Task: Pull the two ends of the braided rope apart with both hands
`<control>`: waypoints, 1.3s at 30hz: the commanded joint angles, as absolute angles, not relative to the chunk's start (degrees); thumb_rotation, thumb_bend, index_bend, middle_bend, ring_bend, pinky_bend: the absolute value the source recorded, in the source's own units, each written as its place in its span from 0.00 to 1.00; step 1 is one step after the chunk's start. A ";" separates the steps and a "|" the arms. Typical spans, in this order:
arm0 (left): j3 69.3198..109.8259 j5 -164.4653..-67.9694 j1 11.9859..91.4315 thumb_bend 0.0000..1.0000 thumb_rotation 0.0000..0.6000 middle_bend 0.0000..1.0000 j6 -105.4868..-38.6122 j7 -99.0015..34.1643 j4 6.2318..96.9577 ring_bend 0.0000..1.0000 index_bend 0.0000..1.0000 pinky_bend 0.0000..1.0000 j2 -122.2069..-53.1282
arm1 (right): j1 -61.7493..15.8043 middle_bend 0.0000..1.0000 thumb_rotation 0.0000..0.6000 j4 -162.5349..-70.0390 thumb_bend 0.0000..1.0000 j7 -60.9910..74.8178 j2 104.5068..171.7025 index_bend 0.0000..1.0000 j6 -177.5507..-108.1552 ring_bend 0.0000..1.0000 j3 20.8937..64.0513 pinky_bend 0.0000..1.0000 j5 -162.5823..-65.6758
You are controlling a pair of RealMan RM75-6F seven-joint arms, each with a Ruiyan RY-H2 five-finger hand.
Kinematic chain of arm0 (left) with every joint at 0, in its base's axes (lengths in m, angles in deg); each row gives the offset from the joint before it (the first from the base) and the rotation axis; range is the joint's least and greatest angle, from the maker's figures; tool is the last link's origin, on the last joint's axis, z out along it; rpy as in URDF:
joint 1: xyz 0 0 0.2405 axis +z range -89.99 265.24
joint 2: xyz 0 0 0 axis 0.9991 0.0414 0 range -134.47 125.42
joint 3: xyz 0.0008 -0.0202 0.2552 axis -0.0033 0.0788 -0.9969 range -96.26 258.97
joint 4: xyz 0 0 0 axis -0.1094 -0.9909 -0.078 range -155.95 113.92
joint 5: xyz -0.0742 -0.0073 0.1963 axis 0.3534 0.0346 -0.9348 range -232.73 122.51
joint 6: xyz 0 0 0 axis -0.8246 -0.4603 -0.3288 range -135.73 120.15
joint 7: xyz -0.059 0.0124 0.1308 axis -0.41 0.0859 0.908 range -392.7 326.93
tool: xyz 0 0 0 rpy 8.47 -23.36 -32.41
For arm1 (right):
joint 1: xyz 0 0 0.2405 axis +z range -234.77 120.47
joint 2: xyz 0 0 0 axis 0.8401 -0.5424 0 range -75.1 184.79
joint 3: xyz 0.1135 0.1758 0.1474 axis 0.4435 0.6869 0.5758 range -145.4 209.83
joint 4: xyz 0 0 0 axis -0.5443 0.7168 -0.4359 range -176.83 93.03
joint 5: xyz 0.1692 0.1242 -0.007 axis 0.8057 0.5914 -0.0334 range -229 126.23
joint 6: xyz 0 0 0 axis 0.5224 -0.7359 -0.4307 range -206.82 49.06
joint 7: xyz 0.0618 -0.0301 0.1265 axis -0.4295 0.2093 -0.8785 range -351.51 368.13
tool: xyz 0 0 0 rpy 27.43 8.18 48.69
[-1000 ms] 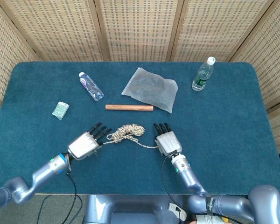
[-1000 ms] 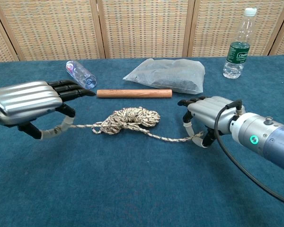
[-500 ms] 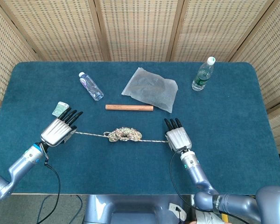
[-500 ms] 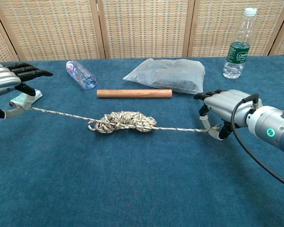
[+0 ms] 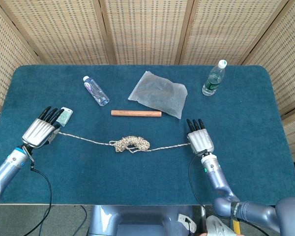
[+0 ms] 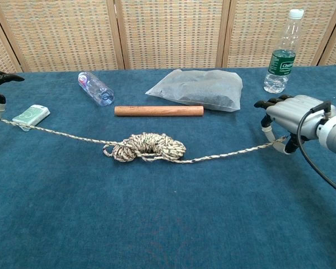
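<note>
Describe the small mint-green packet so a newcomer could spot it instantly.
Start at the blue table and go to its left side, where the left robot hand holds one end of the braided rope. The small green packet lies flat just beyond that hand's fingertips. It is the only pale green, flat rectangular item; the nearby lying bottle is clear and round.
</note>
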State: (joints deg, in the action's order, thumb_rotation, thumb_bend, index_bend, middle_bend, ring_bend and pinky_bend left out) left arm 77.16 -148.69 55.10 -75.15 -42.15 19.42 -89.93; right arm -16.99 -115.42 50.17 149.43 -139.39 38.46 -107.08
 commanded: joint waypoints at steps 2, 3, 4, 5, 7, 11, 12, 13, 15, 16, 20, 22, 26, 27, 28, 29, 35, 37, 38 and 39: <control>76.99 -148.15 56.05 0.50 1.00 0.00 -74.88 -45.39 15.41 0.00 0.83 0.00 -91.50 | -17.51 0.00 1.00 -115.27 0.43 49.72 148.52 0.66 -139.35 0.00 38.56 0.00 -107.13; 76.97 -148.13 56.16 0.50 1.00 0.00 -74.92 -45.91 14.83 0.00 0.83 0.00 -91.72 | -17.61 0.00 1.00 -115.22 0.43 49.66 148.37 0.66 -139.34 0.00 38.57 0.00 -107.17; 76.90 -148.16 56.30 0.50 1.00 0.00 -74.98 -46.52 14.11 0.00 0.83 0.00 -91.99 | -17.74 0.00 1.00 -115.22 0.43 49.58 148.19 0.66 -139.34 0.00 38.54 0.00 -107.26; 76.84 -148.19 56.39 0.50 1.00 0.00 -75.02 -46.86 13.62 0.00 0.83 0.00 -92.17 | -17.83 0.00 1.00 -115.25 0.43 49.55 148.06 0.66 -139.37 0.00 38.51 0.00 -107.37; 76.72 -148.35 56.50 0.50 1.00 0.00 -75.24 -47.40 12.79 0.00 0.83 0.00 -92.51 | -17.96 0.00 1.00 -115.37 0.43 49.47 147.87 0.66 -139.43 0.00 38.47 0.00 -107.71; 76.68 -148.53 56.62 0.50 1.00 0.00 -75.71 -47.87 12.19 0.00 0.83 0.00 -92.86 | -18.09 0.00 1.00 -115.49 0.43 49.48 147.74 0.66 -139.55 0.00 38.51 0.00 -108.16; 76.67 -148.57 56.64 0.50 1.00 0.00 -75.83 -47.87 12.14 0.00 0.83 0.00 -92.90 | -18.13 0.00 1.00 -115.57 0.43 49.49 147.73 0.66 -139.58 0.00 38.54 0.00 -108.25; 76.68 -148.59 56.66 0.50 1.00 0.00 -75.92 -47.85 12.16 0.00 0.83 0.00 -92.92 | -18.17 0.00 1.00 -115.66 0.43 49.54 147.70 0.66 -139.59 0.00 38.54 0.00 -108.30; 76.68 -148.59 56.69 0.50 1.00 0.00 -75.93 -47.95 12.39 0.00 0.83 0.00 -92.88 | -18.30 0.00 1.00 -115.96 0.43 49.40 147.62 0.65 -139.52 0.00 38.56 0.00 -108.39; 76.64 -148.60 56.72 0.49 1.00 0.00 -75.87 -48.13 12.59 0.00 0.81 0.00 -92.78 | -18.38 0.00 1.00 -116.18 0.42 49.09 147.48 0.58 -139.39 0.00 38.52 0.00 -108.54; 76.65 -148.43 56.81 0.04 1.00 0.00 -75.68 -49.58 14.08 0.00 0.09 0.00 -91.99 | -18.74 0.00 1.00 -117.64 0.09 47.55 146.72 0.08 -139.17 0.00 38.88 0.00 -108.81; 76.89 -148.04 56.93 0.00 1.00 0.00 -75.59 -50.49 15.30 0.00 0.00 0.00 -91.31 | -18.96 0.00 1.00 -118.67 0.00 46.74 146.21 0.00 -139.59 0.00 39.13 0.00 -109.33; 77.77 -147.22 57.43 0.00 1.00 0.00 -76.86 -51.75 18.56 0.00 0.00 0.00 -89.24 | -19.49 0.00 1.00 -121.74 0.00 44.87 144.30 0.00 -141.08 0.00 39.60 0.00 -111.33; 78.03 -146.97 57.60 0.00 1.00 0.00 -77.26 -51.92 19.39 0.00 0.00 0.00 -88.70 | -19.64 0.00 1.00 -122.56 0.00 44.50 143.74 0.00 -141.43 0.00 39.64 0.00 -111.83; 78.38 -146.61 57.88 0.00 1.00 0.00 -77.84 -52.32 20.49 0.00 0.00 0.00 -88.03 | -19.81 0.00 1.00 -123.46 0.00 44.17 143.12 0.00 -141.81 0.00 39.66 0.00 -112.34; 78.96 -146.00 58.48 0.00 1.00 0.00 -78.95 -53.12 22.63 0.00 0.00 0.00 -86.74 | -20.25 0.00 1.00 -125.43 0.00 43.26 141.80 0.00 -142.91 0.00 39.73 0.00 -113.71; 81.17 -141.74 64.96 0.00 1.00 0.00 -86.63 -52.74 40.15 0.00 0.00 0.00 -76.96 | -26.08 0.00 1.00 -133.48 0.00 31.71 133.44 0.00 -150.19 0.00 36.36 0.00 -124.97; 80.85 -139.72 69.19 0.00 1.00 0.00 -89.99 -51.18 47.41 0.00 0.00 0.00 -73.61 | -29.95 0.00 1.00 -132.99 0.00 24.67 131.04 0.00 -155.32 0.00 33.57 0.00 -130.91; 80.31 -139.42 71.18 0.00 1.00 0.00 -91.83 -50.25 49.99 0.00 0.00 0.00 -72.63 | -31.84 0.00 1.00 -131.96 0.00 21.29 130.20 0.00 -157.98 0.00 32.02 0.00 -133.83; 79.69 -139.26 73.03 0.00 1.00 0.00 -93.33 -49.28 52.29 0.00 0.00 0.00 -71.90 | -33.69 0.00 1.00 -129.89 0.00 17.84 129.74 0.00 -160.83 0.00 30.67 0.00 -136.70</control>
